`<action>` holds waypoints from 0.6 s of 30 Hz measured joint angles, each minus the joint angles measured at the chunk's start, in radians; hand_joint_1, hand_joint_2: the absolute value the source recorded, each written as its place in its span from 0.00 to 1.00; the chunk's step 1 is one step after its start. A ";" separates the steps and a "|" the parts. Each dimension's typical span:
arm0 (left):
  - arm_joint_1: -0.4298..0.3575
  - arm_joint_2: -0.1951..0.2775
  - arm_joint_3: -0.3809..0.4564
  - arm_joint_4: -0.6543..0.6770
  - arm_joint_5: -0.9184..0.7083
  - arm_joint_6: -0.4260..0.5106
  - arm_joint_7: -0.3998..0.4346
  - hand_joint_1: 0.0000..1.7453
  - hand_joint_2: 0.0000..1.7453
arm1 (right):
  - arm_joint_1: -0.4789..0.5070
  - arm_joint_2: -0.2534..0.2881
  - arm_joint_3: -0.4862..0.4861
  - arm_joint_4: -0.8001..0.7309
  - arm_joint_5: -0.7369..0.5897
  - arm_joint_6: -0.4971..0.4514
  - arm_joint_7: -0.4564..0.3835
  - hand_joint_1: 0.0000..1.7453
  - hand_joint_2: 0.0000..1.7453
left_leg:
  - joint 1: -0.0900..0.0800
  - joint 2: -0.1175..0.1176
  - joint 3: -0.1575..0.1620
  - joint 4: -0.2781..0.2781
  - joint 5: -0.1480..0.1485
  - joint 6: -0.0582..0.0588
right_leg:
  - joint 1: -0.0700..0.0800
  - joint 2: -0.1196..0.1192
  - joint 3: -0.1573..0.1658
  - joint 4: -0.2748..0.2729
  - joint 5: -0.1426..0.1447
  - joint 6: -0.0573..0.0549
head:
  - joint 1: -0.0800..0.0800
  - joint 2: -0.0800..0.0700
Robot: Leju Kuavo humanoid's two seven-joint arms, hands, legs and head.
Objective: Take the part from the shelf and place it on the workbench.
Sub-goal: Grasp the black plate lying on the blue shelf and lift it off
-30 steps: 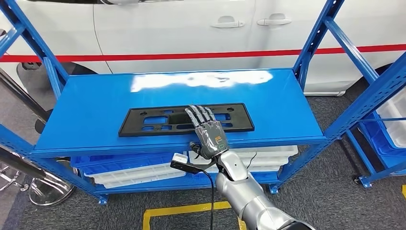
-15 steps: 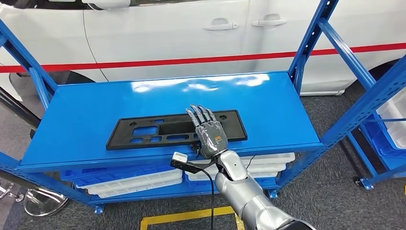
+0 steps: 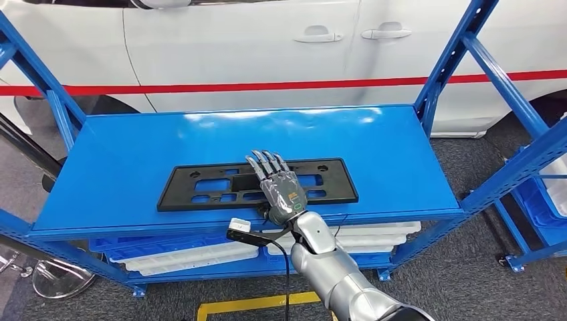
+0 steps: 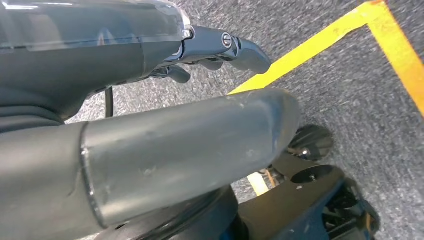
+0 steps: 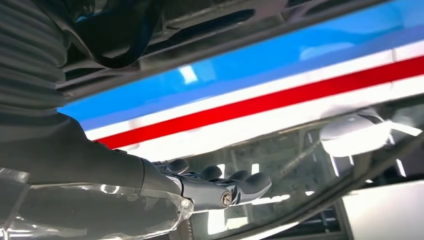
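Observation:
A long flat black part [image 3: 200,187] with several cut-outs lies near the front edge of the blue shelf top [image 3: 134,147]. My right hand [image 3: 277,187] is stretched out over the part's middle, fingers straight and spread, gripping nothing; whether it touches the part I cannot tell. In the right wrist view the same hand [image 5: 200,187] reaches forward with the dark part [image 5: 200,25] close by. My left hand [image 4: 150,45] hangs over the grey floor, fingers loosely extended and holding nothing.
Blue uprights [image 3: 455,53] frame the shelf on both sides. White trays [image 3: 187,251] sit on the lower level. A white car with a red stripe [image 3: 267,40] stands right behind. Yellow floor tape [image 3: 254,302] runs in front, and another blue rack [image 3: 548,200] stands to the right.
The whole picture has swayed sideways and back, so the camera moved. My right hand stays spread over the middle of the part, and the part lies where it was on the shelf.

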 joint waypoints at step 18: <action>-0.008 0.003 0.000 0.000 0.003 0.000 -0.012 0.00 0.00 | 0.000 0.037 0.059 0.039 -0.004 0.000 0.009 0.00 1.00 | -0.006 -0.001 0.000 0.002 -0.004 -0.018 | 0.010 0.002 0.033 -0.048 -0.006 -0.023 | 0.000 0.000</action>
